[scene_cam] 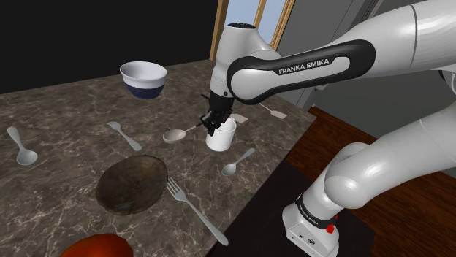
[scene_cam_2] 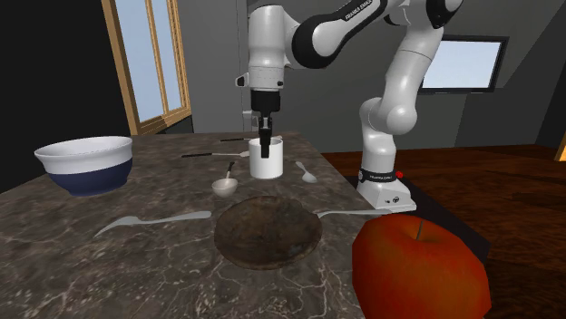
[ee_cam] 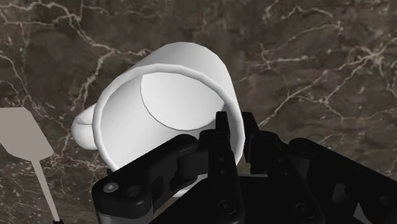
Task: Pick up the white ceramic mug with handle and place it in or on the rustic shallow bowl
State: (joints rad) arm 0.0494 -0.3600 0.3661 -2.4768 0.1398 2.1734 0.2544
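Closest to the wrist camera, the end effector (ee_cam: 235,130) is nearly closed, pinching the wall of the white mug (ee_cam: 178,83) at its rim, one finger inside and one outside. That rim grip probably suits a mouth too wide to span, and it leaves the handle (ee_cam: 83,127) free on the far side. The mug stands upright on the dark marble bench (scene_cam: 66,109), or just above it; I cannot tell which. The brown shallow bowl (scene_cam: 133,184) lies empty nearer the bench's front edge, well apart from the mug. There is one mug, one shallow bowl, one blue-and-white bowl (scene_cam: 143,79), one red apple (scene_cam_2: 419,263), two spatulas (scene_cam: 272,111), three spoons (scene_cam: 179,134) (scene_cam: 237,162) (scene_cam: 26,155) and two forks (scene_cam: 126,136) (scene_cam: 197,214).
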